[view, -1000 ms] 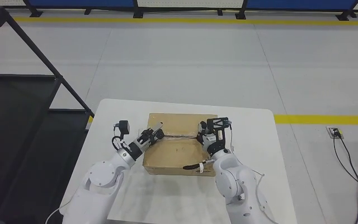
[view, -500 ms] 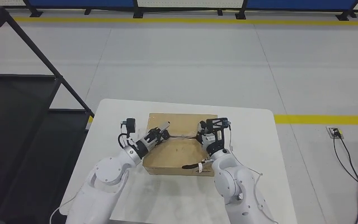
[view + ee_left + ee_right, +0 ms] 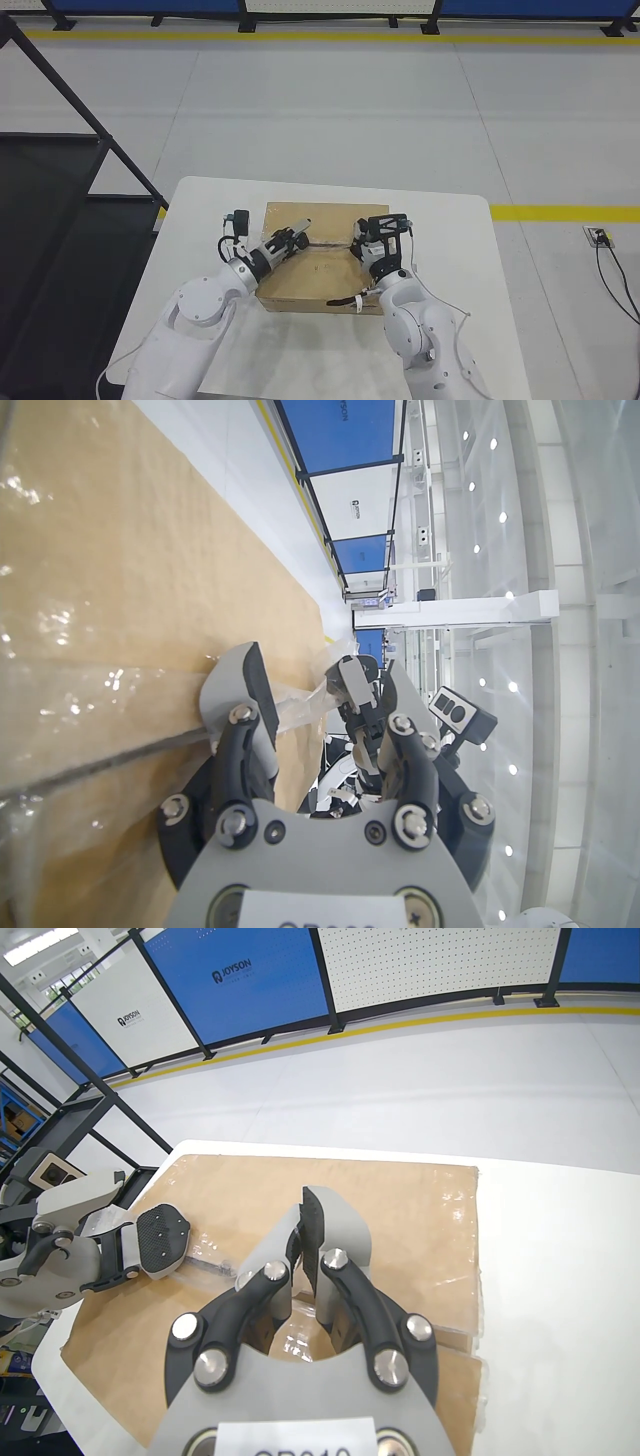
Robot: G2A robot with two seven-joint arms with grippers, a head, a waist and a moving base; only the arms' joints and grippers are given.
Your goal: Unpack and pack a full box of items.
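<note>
A taped cardboard box [image 3: 320, 270] lies shut on the white table [image 3: 450, 300]. Both grippers hover over its top seam. My left gripper [image 3: 297, 234] is open over the seam's left part, its fingers either side of a lifted strip of clear tape [image 3: 300, 707]. My right gripper [image 3: 306, 1208] is shut on the tape's end near the box's right side. From the left wrist, the right gripper [image 3: 350, 680] shows just beyond my open left gripper [image 3: 322, 680]. From the right wrist, the left gripper [image 3: 135, 1213] sits a short way along the box [image 3: 400, 1208].
A dark metal frame [image 3: 60, 200] stands off the table's left side. Bare table surface [image 3: 550, 1253] lies to the right of the box and in front of it. Blue and white partition panels [image 3: 250, 988] line the far floor.
My left gripper has slid right along the seam, closer to the right gripper. The right gripper has stayed almost in place, holding the tape.
</note>
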